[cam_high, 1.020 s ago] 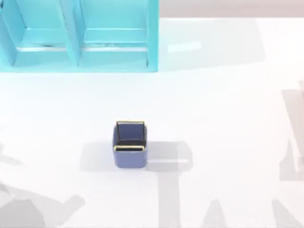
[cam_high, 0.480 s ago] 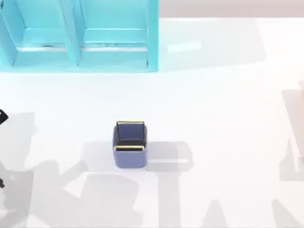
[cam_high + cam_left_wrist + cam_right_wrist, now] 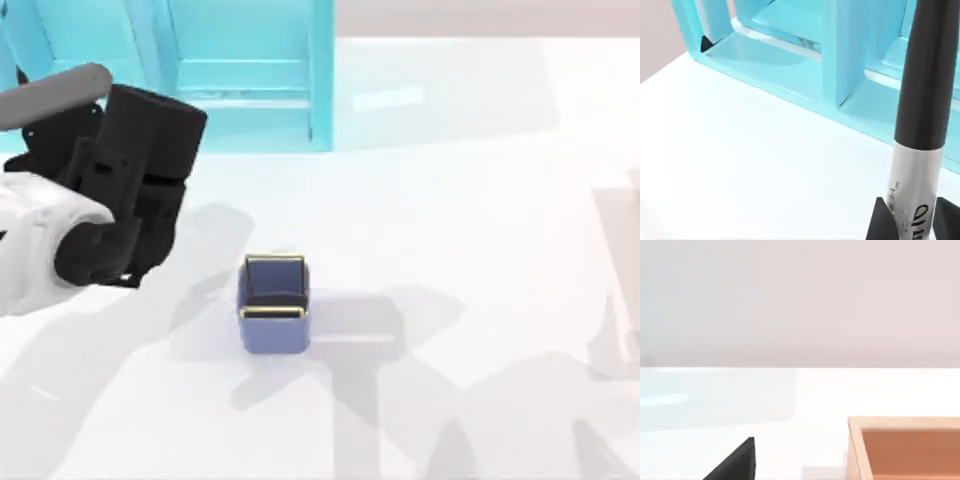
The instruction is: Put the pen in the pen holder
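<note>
Top view: left end effector (image 3: 120, 200) hangs over the counter (image 3: 480, 200), clenched on the pen (image 3: 60, 92). The black cap end pokes out of its far side, toward the turquoise shelf unit (image 3: 240, 70) behind it. Pen holder (image 3: 273, 303) stands upright on the counter, near the end effector's lower right side and clear of it, mouth open and unobstructed. Pen is not over the holder yet.

Left wrist view: pen (image 3: 922, 115) runs straight out from the end effector, black cap forward, silver barrel with printed lettering pinched between the dark fingers (image 3: 882, 222). Grip sits on the barrel just behind the cap. The shelf unit (image 3: 840, 60) lies beyond the pen tip, bare counter (image 3: 740, 165) beneath.

Right wrist view: a dark fingertip (image 3: 737, 462) of the right end effector shows at the frame edge; can't tell whether it's open or closed. Ahead of it an orange-tan box (image 3: 905, 447) sits on the counter. Arm looks parked.

Handling, my read: pen is light, rigid, with a smooth, probably slippery barrel, so it may pivot in a two-finger pinch. Grip on the barrel close to the middle seems right. Needs tipping near-vertical above the holder's mouth before letting go; holder looks light enough to tip if knocked.
</note>
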Motion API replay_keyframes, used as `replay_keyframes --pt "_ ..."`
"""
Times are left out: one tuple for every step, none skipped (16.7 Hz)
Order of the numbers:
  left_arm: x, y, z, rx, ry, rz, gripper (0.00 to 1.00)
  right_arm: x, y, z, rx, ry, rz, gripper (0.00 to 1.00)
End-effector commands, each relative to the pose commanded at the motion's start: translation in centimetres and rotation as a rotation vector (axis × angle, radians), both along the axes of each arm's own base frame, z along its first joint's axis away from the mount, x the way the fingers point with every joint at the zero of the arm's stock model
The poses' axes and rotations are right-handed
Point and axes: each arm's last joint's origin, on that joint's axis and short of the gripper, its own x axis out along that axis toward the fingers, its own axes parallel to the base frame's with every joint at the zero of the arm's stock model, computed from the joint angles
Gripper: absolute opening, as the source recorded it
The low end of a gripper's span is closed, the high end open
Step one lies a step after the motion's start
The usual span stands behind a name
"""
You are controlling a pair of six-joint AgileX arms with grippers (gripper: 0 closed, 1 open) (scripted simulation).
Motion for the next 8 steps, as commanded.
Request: replay_keyframes --pt "-0.3 -2.1 0.6 0.031 -0.069 -0.009 0.0 0.0 0.0 0.0 0.0 0.0 0.0 1.0" --pt "-0.8 -4.2 1.0 0.054 -0.132 -0.015 0.0 0.0 0.0 0.0 0.0 0.0 0.0 1.0" --pt "-1.5 -6.2 1.4 0.072 -0.187 -0.02 0.0 0.0 0.0 0.0 0.0 0.0 0.0 1.0" --pt "-2.3 -8.1 1.7 0.087 -0.234 -0.024 0.0 0.0 0.0 0.0 0.0 0.0 0.0 1.0" --pt "-3.2 -9.8 1.8 0.098 -0.273 -0.029 0.0 0.0 0.0 0.0 0.0 0.0 0.0 1.0" --pt "-4.1 -11.4 1.8 0.108 -0.304 -0.034 0.0 0.0 0.0 0.0 0.0 0.0 0.0 1.0" --pt "-5.1 -12.8 1.8 0.117 -0.33 -0.04 0.0 0.0 0.0 0.0 0.0 0.0 0.0 1.0" --pt "-6.1 -14.0 1.6 0.125 -0.35 -0.046 0.0 0.0 0.0 0.0 0.0 0.0 0.0 1.0"
